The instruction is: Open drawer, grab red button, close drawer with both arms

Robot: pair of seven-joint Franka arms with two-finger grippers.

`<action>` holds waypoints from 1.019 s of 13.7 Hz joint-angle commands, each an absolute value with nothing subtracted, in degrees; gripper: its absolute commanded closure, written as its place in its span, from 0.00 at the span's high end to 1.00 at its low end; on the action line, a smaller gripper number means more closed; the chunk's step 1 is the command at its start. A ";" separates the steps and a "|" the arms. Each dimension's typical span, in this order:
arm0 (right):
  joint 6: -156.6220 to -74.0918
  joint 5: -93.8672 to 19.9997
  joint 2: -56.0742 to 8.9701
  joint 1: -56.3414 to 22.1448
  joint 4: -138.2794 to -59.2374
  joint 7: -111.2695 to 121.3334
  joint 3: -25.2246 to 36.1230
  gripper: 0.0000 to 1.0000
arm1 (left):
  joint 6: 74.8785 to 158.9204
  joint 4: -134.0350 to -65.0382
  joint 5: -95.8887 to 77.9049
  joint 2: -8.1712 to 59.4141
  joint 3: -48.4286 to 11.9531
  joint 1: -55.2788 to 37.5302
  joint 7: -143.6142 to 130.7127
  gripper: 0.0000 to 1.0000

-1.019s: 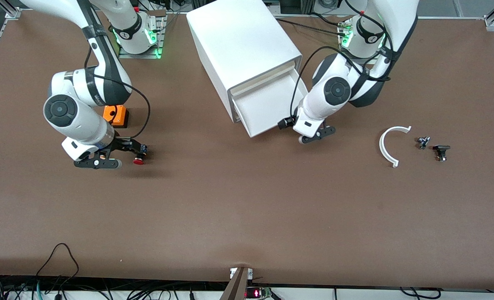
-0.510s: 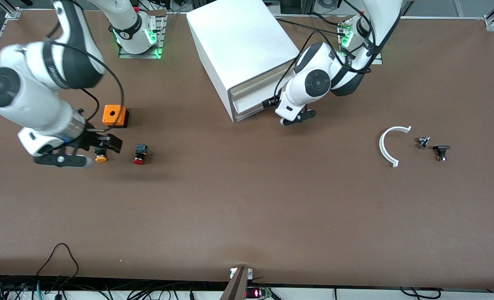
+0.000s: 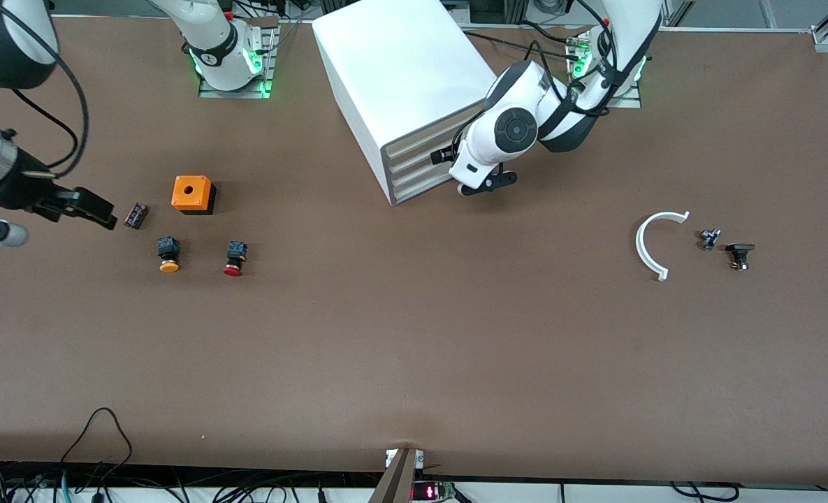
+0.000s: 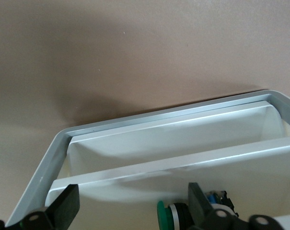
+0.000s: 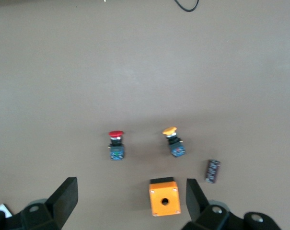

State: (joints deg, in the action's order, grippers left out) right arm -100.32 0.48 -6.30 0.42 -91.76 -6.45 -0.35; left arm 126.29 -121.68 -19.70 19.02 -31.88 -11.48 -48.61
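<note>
The red-capped button (image 3: 233, 257) lies on the table next to a yellow-capped button (image 3: 168, 254), both free; it also shows in the right wrist view (image 5: 116, 143). My right gripper (image 3: 43, 218) is open and empty, raised high over the right arm's end of the table; its wrist view (image 5: 129, 191) looks down on both buttons. The drawer (image 3: 420, 150) sits pushed into the white cabinet (image 3: 403, 70), level with the other drawer fronts. My left gripper (image 3: 481, 183) is open at the cabinet's front (image 4: 131, 196), holding nothing. A green-capped button (image 4: 163, 218) shows inside a drawer.
An orange cube with a hole (image 3: 193, 193) and a small dark part (image 3: 136, 214) lie near the buttons. A white curved piece (image 3: 655, 241) and two small dark parts (image 3: 708, 239), (image 3: 739, 256) lie toward the left arm's end.
The right gripper has left the red button on the table, risen and swung toward the right arm's end. The left gripper has pushed the open drawer into the cabinet.
</note>
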 commanded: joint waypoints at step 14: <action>-95.27 0.00 6.07 0.79 -100.81 0.88 2.55 1.00 | 113.80 -108.15 -14.36 1.06 -1.44 -3.42 -21.20 1.00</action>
State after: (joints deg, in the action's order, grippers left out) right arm -94.20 0.47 5.49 0.62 -99.89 0.77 2.73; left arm 123.49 -112.63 -18.28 3.97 -5.08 -2.80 -22.91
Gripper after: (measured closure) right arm 0.000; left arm 0.000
